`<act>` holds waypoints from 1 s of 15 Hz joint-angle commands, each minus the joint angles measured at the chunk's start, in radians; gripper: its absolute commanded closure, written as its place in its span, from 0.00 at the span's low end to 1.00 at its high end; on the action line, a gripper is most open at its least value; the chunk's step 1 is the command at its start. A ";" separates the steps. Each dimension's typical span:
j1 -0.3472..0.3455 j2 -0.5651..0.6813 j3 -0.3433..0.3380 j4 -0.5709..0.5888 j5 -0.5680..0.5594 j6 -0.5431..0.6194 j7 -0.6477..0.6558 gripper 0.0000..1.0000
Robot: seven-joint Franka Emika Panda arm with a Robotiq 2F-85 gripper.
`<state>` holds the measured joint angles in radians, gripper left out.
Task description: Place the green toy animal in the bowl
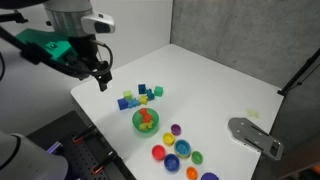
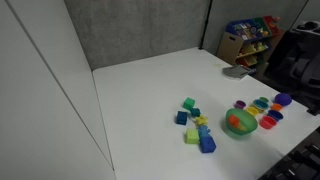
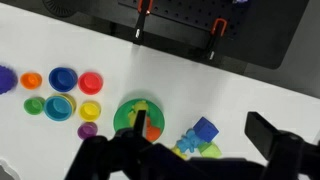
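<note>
Jaws spread wide, raised above green toy animal (image 3: 210, 151).

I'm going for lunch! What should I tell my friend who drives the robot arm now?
Gripper: open, empty, hovering above the table beside the blocks.
Green toy: seemingly a small green piece among the blocks; too small to be sure.
Bowl: next to the blocks, something orange inside.
Done: nothing yet.
Left: grasp the toy, drop it in the bowl.
</note>
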<state>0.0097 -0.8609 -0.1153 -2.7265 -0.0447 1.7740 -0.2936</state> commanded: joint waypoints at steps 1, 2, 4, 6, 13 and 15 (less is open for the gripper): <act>0.005 0.000 -0.003 0.002 -0.002 -0.002 0.003 0.00; 0.005 0.000 -0.003 0.002 -0.002 -0.002 0.003 0.00; 0.003 0.020 0.004 0.013 -0.006 0.008 0.015 0.00; 0.009 0.059 0.009 0.037 -0.006 0.029 0.017 0.00; 0.036 0.246 0.069 0.154 -0.014 0.160 0.040 0.00; 0.042 0.320 0.087 0.198 -0.018 0.202 0.045 0.00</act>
<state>0.0399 -0.6662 -0.0489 -2.6203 -0.0447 1.9420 -0.2760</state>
